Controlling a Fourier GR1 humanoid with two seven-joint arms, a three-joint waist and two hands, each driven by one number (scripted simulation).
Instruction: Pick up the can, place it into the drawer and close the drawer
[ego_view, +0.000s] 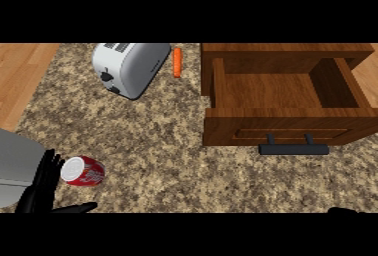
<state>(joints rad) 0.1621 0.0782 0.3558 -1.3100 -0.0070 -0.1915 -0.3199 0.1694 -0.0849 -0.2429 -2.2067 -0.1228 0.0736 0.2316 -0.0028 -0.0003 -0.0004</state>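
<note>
A red can with a white top stands upright on the speckled counter at the lower left. My left hand is open right beside it, straight fingers along the can's left side and the thumb stretched out below it. The wooden drawer stands pulled open at the upper right, its inside bare, with a dark handle on its front. Only a dark sliver of my right hand shows at the lower right edge.
A silver toaster sits at the back left of the counter. An orange carrot lies between the toaster and the drawer cabinet. Wooden floor shows beyond the counter's left edge.
</note>
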